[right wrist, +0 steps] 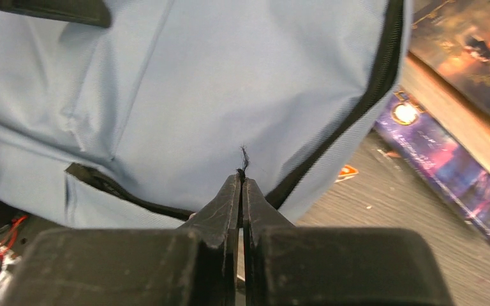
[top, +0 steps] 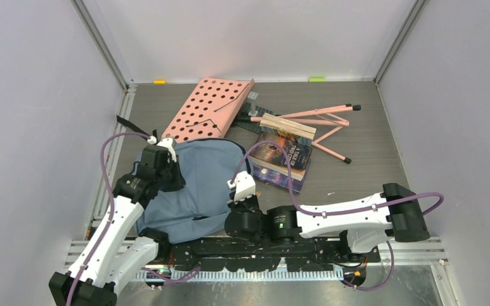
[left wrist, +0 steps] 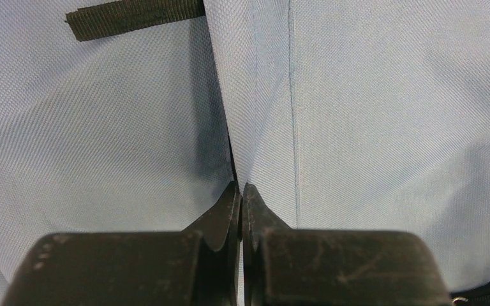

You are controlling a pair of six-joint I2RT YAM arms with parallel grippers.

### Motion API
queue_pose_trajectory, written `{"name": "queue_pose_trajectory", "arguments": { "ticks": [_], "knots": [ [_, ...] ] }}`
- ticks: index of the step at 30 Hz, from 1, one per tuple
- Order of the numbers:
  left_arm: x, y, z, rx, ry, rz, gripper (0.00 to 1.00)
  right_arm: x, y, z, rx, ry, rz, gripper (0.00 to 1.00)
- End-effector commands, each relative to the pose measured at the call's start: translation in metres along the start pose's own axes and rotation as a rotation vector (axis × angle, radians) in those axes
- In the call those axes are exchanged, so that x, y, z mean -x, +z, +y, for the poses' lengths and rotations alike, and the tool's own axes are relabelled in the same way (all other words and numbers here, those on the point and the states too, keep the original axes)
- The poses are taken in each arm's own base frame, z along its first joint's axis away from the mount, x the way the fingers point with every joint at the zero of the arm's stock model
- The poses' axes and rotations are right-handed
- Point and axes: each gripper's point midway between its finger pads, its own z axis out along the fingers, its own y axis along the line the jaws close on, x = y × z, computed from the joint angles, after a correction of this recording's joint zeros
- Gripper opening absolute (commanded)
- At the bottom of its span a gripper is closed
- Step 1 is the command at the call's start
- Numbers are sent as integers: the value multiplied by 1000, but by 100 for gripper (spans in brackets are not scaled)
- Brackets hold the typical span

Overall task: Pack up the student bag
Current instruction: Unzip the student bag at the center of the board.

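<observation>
On the left, the left gripper (left wrist: pixel 241 186) sits on the left edge of the student bag (top: pixel 198 182). Its jaws are squeezed tight together. A fold of the bag's blue-grey cloth runs right down into the tips, so it looks like they pinch the cloth. A black strap (left wrist: pixel 134 16) lies flat on the cloth just above.

The bag lies on the grey table (top: pixel 370 159), near the front, between the two grippers. Its top end touches a pink board with holes (top: pixel 207 109), which lies behind it.

Next comes the right gripper (right wrist: pixel 241 178), at the bag's right edge. Its jaws are pressed together too. A little black thread (right wrist: pixel 243 158) sticks up from between the tips. It is right beside the bag's black zipper (right wrist: pixel 351 118), but I cannot tell if it is joined to it.

Just right of the bag lie some books (top: pixel 285 156), stacked one on another. Behind them, further right, is a pink stand (top: pixel 322 121) with thin legs, lying on the table.
</observation>
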Motion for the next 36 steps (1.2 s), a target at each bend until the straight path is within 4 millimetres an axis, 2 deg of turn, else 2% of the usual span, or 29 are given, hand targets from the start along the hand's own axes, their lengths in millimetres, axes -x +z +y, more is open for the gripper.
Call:
{"name": "queue_pose_trajectory", "arguments": {
  "ticks": [1, 12, 16, 17, 20, 21, 22, 25, 28, 32, 36],
  "knots": [
    [22, -9, 2, 18, 25, -90, 0, 32, -5, -40, -146, -29, -82, 0],
    [22, -11, 4, 24, 19, -103, 0, 48, 10, -86, -206, 24, -57, 0],
    [23, -12, -4, -15, 29, -101, 0, 53, 9, -81, -128, 32, -54, 0],
    [24, -13, -7, -36, 37, -104, 5, 53, 9, -75, -93, 40, -50, 0],
    [29, -18, -18, -97, 66, -121, 54, 48, 8, -64, -23, 36, -23, 0],
    [32, -21, -23, -122, 89, -129, 64, 47, 9, -61, -10, 40, -21, 0],
    [36, -25, -30, -155, 123, -138, 70, 44, 9, -59, 3, 40, -11, 0],
    [49, -42, -55, -259, 234, -168, 75, 40, 12, -57, 3, 50, -5, 0],
    [48, -57, -88, -402, 343, -171, 77, 40, 14, -61, -21, 65, -16, 0],
    [29, -65, -128, -595, 427, -169, 76, 44, 12, -63, -28, 91, -33, 0],
    [1, -63, -161, -751, 420, -148, 74, 47, 11, -68, -47, 122, -48, 0]
  ]
}}
